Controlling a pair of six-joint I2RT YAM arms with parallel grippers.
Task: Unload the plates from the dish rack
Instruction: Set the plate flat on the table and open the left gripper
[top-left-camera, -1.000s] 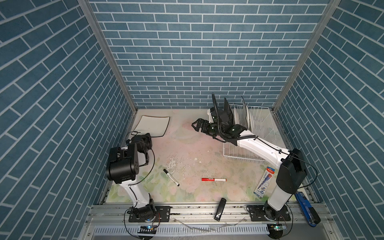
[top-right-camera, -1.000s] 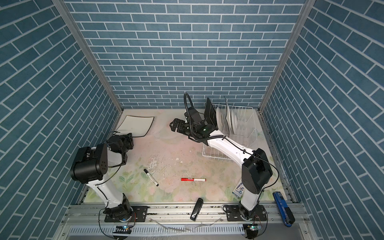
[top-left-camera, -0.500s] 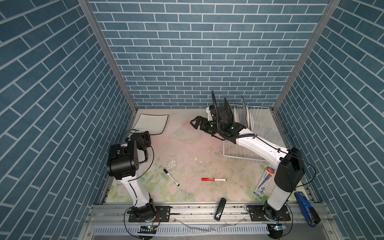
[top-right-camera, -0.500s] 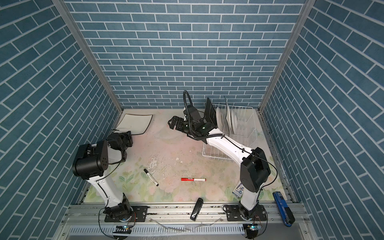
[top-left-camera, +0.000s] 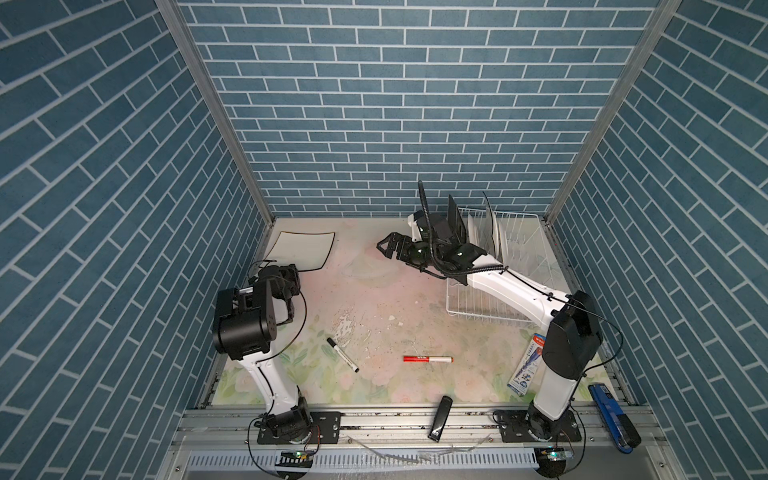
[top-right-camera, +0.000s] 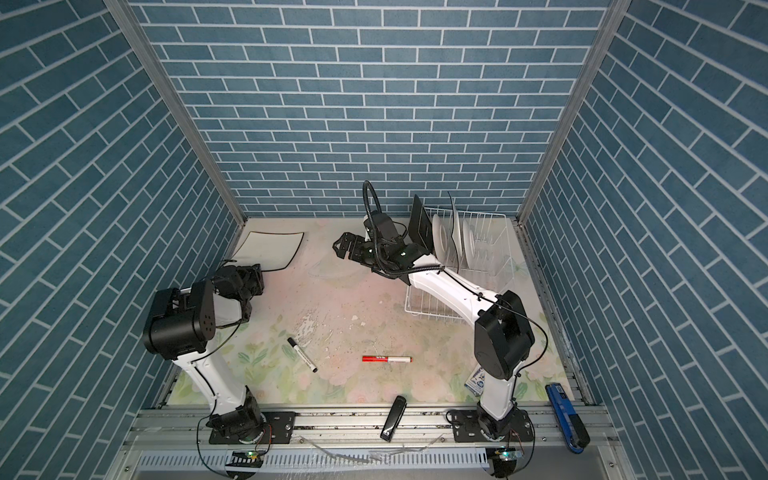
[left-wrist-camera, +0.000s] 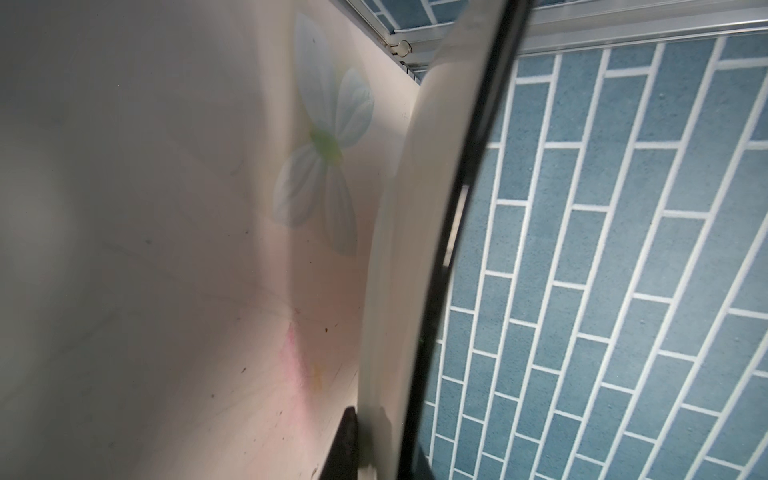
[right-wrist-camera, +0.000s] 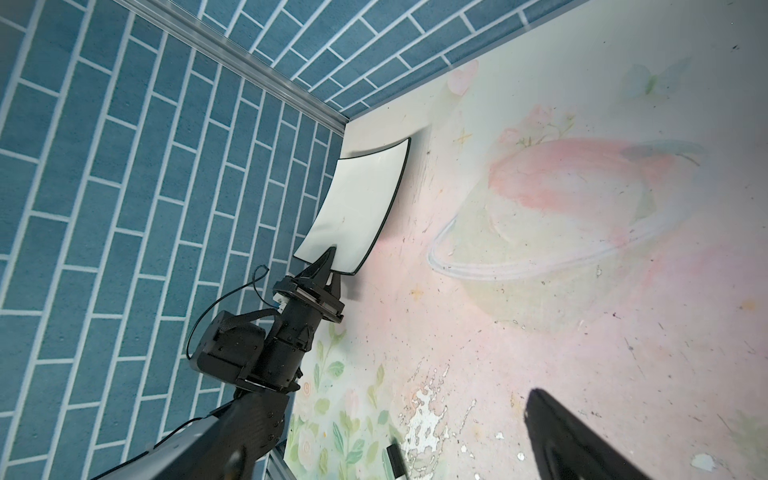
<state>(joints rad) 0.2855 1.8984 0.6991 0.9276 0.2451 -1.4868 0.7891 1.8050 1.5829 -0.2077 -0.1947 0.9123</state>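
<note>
Left end effector (right-wrist-camera: 332, 270) pinches the white plate (right-wrist-camera: 357, 203) by its rim. Right end effector (top-left-camera: 383, 248) gapes, empty. Plate looks stiff, slick and breakable, so grip the edges.

The white plate (top-left-camera: 301, 250) has a thin black rim, the black plate (top-right-camera: 419, 224) is matte, and the dish rack (top-left-camera: 524, 245) is white wire. The surface (top-left-camera: 374, 303) bears pale pink-and-green flowers; the walls (top-left-camera: 374, 104) are blue brick.
</note>
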